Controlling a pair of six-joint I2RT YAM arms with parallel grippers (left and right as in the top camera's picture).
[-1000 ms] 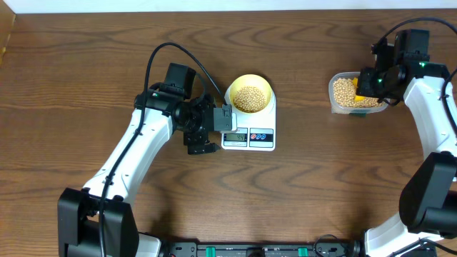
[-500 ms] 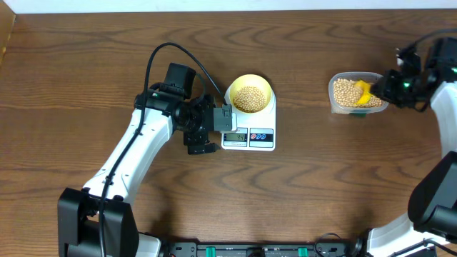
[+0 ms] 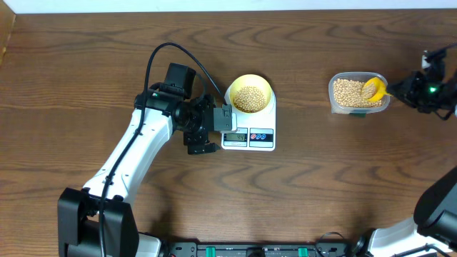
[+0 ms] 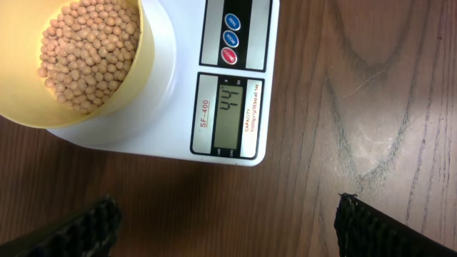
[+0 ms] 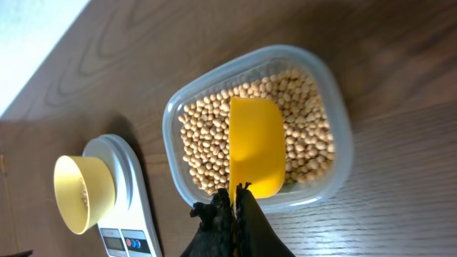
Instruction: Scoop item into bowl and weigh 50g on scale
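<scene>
The pale-yellow bowl (image 3: pixel 249 94) sits on the white scale (image 3: pixel 248 134), partly filled with tan beans (image 4: pixel 86 53). The scale's display (image 4: pixel 230 114) reads 44. My left gripper (image 4: pixel 225 228) is open and empty, hovering beside the scale's display end. More beans (image 5: pixel 300 135) fill a clear plastic tub (image 3: pixel 357 94) at the right. My right gripper (image 5: pixel 235 203) is shut on the handle of a bright yellow scoop (image 5: pixel 255 146), whose head rests over the beans in the tub. In the overhead view the scoop (image 3: pixel 373 88) lies at the tub's right side.
The bowl (image 5: pixel 82 193) and scale (image 5: pixel 132 207) also show in the right wrist view, left of the tub (image 5: pixel 335 171). The wooden table's far edge (image 3: pixel 228 11) runs along the top. Black cables loop above my left arm (image 3: pixel 128 153).
My right arm has swung out to the right of the tub, turning the scoop so its head now lies at the tub's right side. The left arm has not moved.
</scene>
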